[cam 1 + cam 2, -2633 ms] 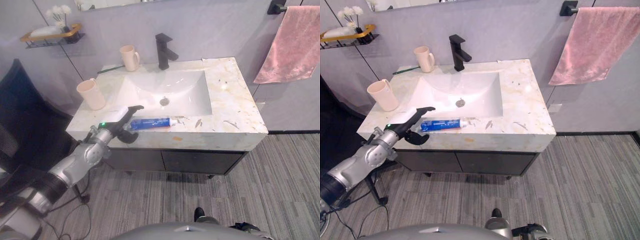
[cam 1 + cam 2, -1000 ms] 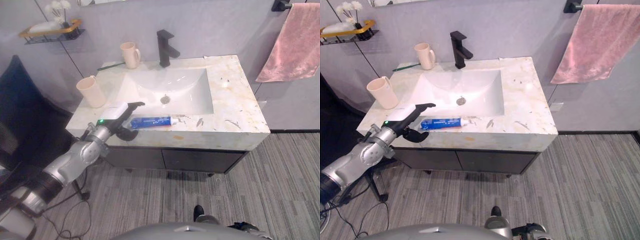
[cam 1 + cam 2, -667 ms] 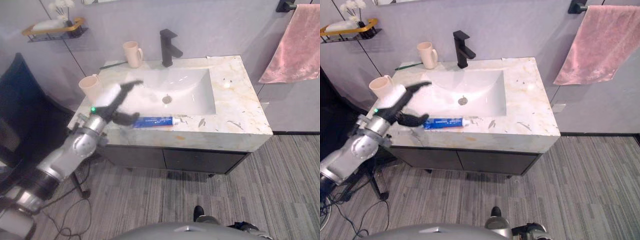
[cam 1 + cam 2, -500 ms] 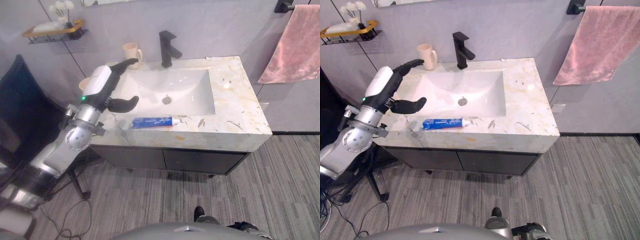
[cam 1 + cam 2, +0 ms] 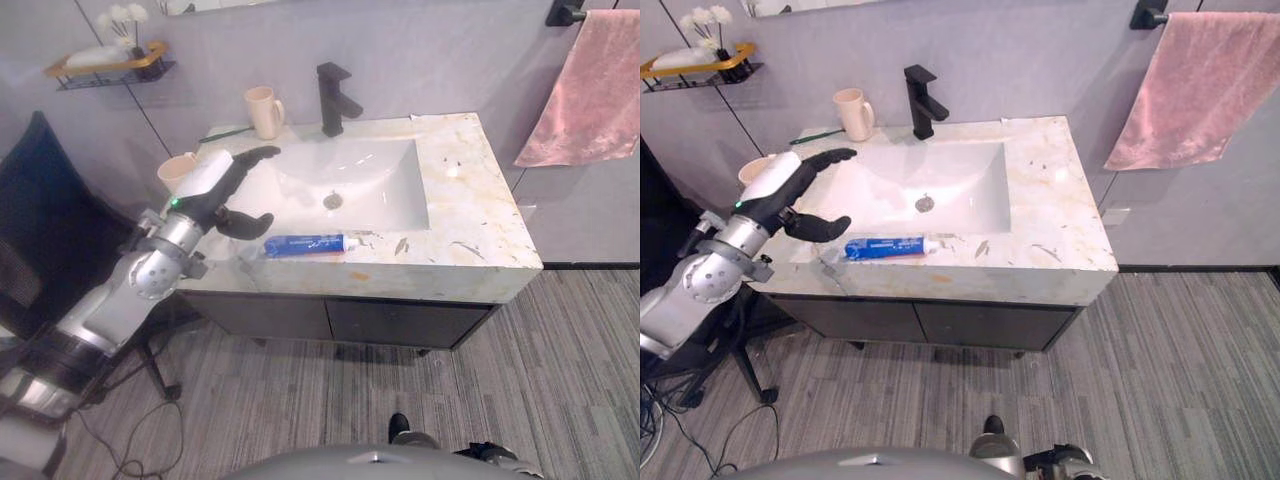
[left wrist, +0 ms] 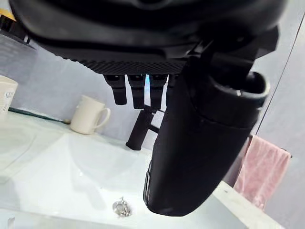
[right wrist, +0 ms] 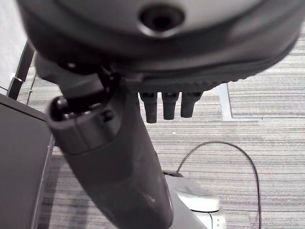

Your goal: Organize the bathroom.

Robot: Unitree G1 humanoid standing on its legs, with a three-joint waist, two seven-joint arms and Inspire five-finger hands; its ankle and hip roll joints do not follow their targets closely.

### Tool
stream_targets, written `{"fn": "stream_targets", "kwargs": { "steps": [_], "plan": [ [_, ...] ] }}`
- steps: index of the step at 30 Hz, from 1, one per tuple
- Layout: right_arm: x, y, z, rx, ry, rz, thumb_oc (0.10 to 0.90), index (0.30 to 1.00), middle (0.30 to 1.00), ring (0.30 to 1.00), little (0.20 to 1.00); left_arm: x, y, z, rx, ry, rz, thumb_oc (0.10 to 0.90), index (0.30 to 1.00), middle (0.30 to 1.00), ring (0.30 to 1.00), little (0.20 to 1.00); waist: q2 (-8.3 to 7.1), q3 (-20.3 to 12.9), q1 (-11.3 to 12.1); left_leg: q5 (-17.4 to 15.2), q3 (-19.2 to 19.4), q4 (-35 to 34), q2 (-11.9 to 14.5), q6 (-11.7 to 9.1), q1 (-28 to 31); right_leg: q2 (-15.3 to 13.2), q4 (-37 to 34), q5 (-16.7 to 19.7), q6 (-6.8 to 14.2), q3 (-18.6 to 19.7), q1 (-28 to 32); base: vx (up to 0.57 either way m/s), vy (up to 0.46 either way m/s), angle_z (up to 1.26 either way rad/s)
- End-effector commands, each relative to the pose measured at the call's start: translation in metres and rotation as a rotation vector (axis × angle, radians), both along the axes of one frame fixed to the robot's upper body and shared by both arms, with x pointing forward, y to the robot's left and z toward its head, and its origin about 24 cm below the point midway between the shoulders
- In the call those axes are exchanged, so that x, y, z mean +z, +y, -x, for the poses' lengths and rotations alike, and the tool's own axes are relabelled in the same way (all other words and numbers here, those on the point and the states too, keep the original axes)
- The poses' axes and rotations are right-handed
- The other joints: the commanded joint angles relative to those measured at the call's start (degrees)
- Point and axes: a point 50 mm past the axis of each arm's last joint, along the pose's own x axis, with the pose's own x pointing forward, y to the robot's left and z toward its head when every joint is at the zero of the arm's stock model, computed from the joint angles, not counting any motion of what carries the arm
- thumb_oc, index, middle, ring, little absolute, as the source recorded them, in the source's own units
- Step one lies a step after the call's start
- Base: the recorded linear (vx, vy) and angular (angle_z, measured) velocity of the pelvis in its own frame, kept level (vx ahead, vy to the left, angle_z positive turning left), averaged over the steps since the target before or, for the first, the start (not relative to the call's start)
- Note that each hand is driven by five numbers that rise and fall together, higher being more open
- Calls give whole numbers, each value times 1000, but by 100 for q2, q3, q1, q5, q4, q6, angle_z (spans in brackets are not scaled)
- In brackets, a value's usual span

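A blue toothpaste tube (image 5: 305,243) lies on the marble counter (image 5: 470,215) in front of the white sink (image 5: 350,180). My left hand (image 5: 225,185) hovers over the counter's left side, open, its straight fingers reaching toward the basin and its thumb (image 5: 250,222) just left of the tube. It holds nothing. A beige cup (image 5: 178,168) stands partly hidden behind that hand. A second beige mug (image 5: 264,110) and a green toothbrush (image 5: 225,133) sit at the back left by the black faucet (image 5: 335,98). My right hand (image 7: 119,157) hangs open over the floor.
A pink towel (image 5: 600,90) hangs on a bar at the right wall. A yellow wall shelf (image 5: 105,65) with flowers is at the upper left. A black chair (image 5: 40,220) stands left of the vanity. Grey striped flooring lies below.
My left hand rose from the counter's front edge beside the tube, swung up toward the back mug, then came down a little to hover left of the basin. The tube has not moved.
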Motion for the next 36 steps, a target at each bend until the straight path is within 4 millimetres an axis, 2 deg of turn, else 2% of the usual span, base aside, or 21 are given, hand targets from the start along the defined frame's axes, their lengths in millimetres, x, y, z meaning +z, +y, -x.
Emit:
{"fn": "stream_targets", "kwargs": {
  "steps": [1, 17, 36],
  "plan": [
    [2, 0, -11, -13, 4, 11, 800, 900, 900, 900, 900, 67, 1, -12, -23, -220, -2, 800, 900, 900, 900, 900, -94, -205, -37, -351, 632, 391, -332, 394, -124, 142, 687, -1276, 243, 458, 104, 0, 0, 0],
    [2, 3, -16, 6, -2, 6, 800, 900, 900, 900, 900, 28, -14, -18, -1, -119, -86, 800, 900, 900, 900, 900, -95, -182, -119, -385, 690, 441, -320, 421, -152, 138, 753, -1313, 252, 497, 44, 0, 0, 0],
    [1, 6, -17, 17, -3, 2, 800, 900, 900, 900, 900, 15, -16, -23, 42, -101, -133, 800, 900, 900, 900, 900, -116, -187, -161, -379, 695, 462, -311, 407, -189, 147, 724, -1313, 237, 492, 46, 0, 0, 0]
  ]
}}
